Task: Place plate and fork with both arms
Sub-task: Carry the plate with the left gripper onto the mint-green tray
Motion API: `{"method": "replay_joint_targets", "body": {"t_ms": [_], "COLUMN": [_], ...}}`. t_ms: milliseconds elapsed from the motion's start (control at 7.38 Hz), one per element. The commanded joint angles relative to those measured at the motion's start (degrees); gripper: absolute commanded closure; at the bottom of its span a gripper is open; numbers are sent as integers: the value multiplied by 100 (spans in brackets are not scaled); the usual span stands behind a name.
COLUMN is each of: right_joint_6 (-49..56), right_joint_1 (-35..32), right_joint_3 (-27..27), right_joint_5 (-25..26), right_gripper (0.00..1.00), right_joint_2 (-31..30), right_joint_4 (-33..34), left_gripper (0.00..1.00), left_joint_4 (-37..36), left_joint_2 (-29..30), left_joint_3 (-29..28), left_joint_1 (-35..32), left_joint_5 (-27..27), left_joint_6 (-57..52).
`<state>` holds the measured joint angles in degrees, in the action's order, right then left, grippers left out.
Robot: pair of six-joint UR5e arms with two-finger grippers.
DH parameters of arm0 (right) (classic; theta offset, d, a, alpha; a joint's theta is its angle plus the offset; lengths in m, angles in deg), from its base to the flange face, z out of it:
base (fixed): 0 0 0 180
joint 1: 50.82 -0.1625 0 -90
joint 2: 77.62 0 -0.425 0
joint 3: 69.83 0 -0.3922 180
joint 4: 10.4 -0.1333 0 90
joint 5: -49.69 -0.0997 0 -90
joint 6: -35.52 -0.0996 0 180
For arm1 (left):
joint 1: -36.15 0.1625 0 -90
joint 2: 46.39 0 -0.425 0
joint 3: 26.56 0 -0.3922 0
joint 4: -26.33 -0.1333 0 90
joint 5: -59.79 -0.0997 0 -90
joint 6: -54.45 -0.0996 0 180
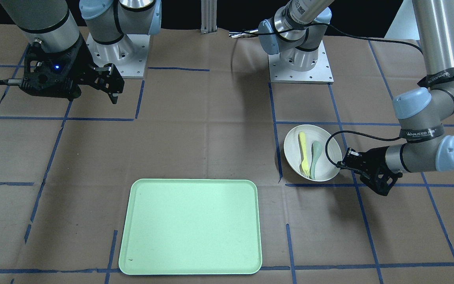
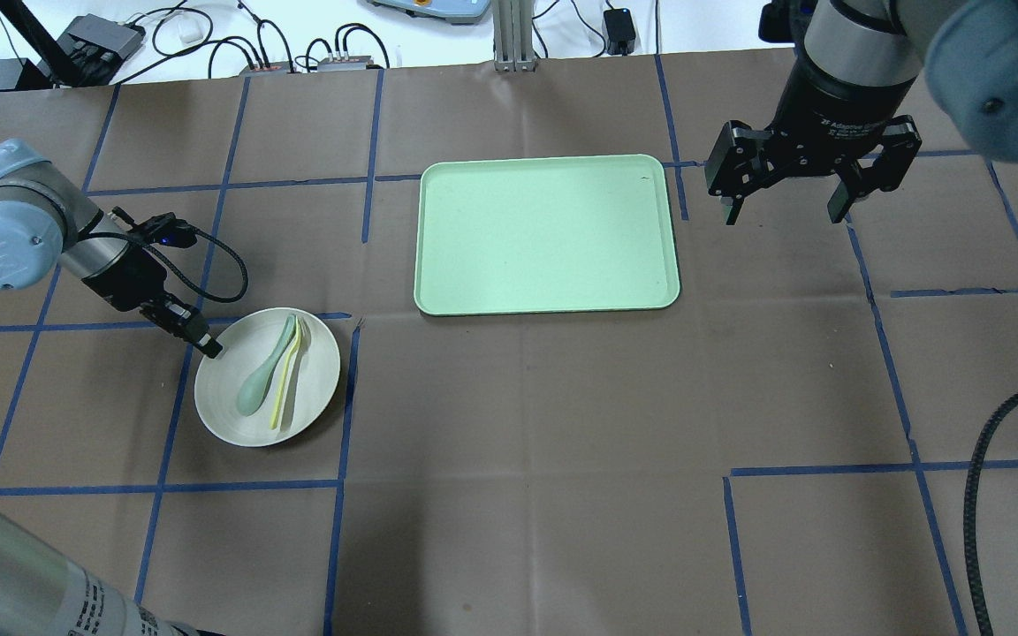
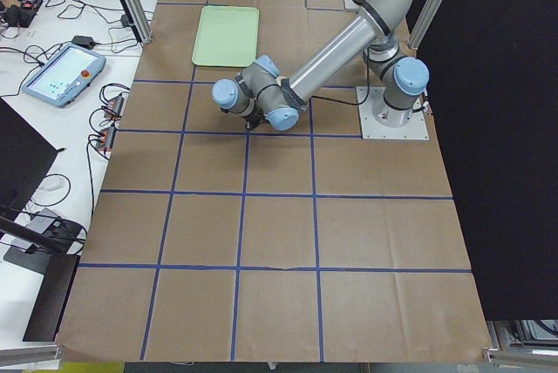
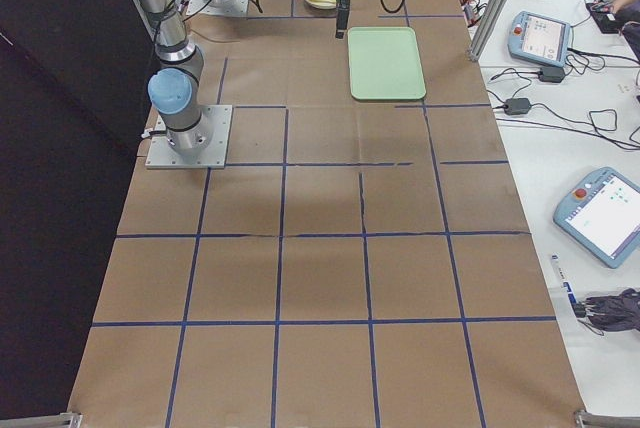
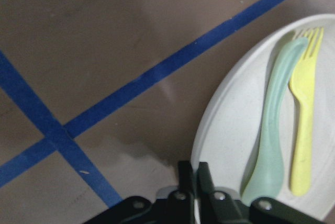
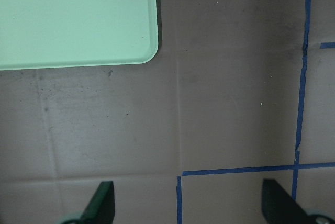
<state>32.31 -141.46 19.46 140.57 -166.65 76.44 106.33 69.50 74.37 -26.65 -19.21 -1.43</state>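
The off-white plate (image 2: 319,367) sits on the table at my left, with the pale-yellow fork (image 2: 286,384) and a grey-green spoon (image 2: 260,382) lying side by side in it. My left gripper (image 2: 208,347) is low at the plate's far-left rim. In the left wrist view its jaws (image 5: 194,174) are closed on that rim of the plate (image 5: 230,130), beside the spoon (image 5: 272,119) and fork (image 5: 303,130). My right gripper (image 2: 783,212) is open and empty, raised to the right of the tray.
A mint-green rectangular tray (image 2: 544,234) lies at the table's far middle; its corner shows in the right wrist view (image 6: 73,20). Blue tape lines cross the brown table cover. Cables and pendants lie beyond the far edge.
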Motion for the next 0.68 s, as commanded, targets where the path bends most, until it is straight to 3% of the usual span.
{"method": "replay_joint_targets", "body": {"t_ms": [0, 271, 542], "right_joint_6": [5, 5, 5], "right_joint_1": [11, 3, 3], "right_joint_3": [0, 0, 0], "right_joint_5": [0, 0, 0], "right_gripper": [0, 0, 0], "right_joint_2": [0, 0, 0], "right_joint_4": [0, 0, 0], "left_gripper": [100, 100, 100], "left_joint_4": [25, -28, -19], "left_joint_2": [-162, -137, -93], "left_joint_3": [-20, -230, -704], "left_joint_1": [-75, -215, -784], "left_joint_5": [174, 165, 148], "left_joint_6": [418, 893, 1542]}}
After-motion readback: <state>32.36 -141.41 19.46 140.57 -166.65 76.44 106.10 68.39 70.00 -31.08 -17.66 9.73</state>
